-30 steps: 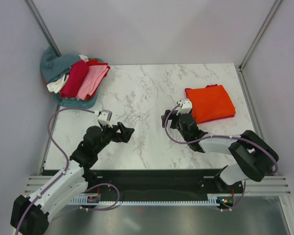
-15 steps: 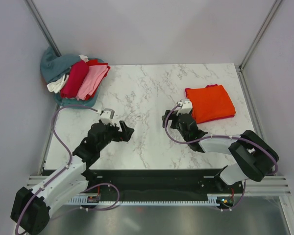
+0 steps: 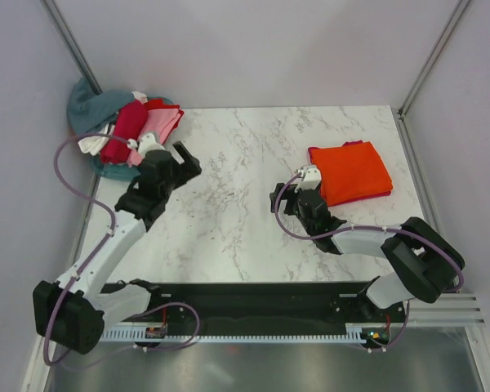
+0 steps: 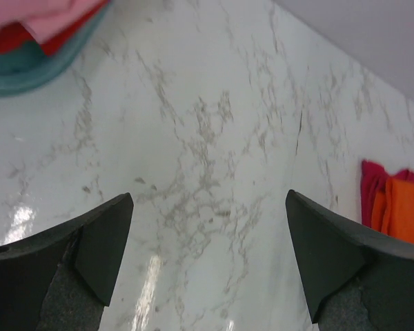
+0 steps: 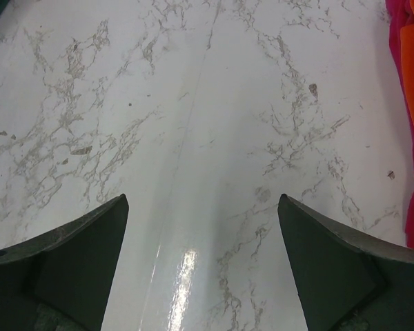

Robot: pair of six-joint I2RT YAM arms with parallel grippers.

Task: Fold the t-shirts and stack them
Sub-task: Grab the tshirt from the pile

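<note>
On the marble-white table [image 3: 245, 147] between pale walls [image 3: 253, 49], left pincer [image 4: 208, 195] and right pincer [image 5: 203, 196] both agape

L arm [image 3: 114, 237] reaches fwd-left, R arm [image 3: 363, 241] folded low; all fingers [image 4: 100, 248] wide apart.

A white marble-veined table [image 3: 245, 163] sits enclosed by pale walls [image 3: 253, 49] and metal posts [image 3: 66, 37].

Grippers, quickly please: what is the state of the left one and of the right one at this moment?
Left gripper: open, holding nothing.
Right gripper: open, holding nothing.
</note>
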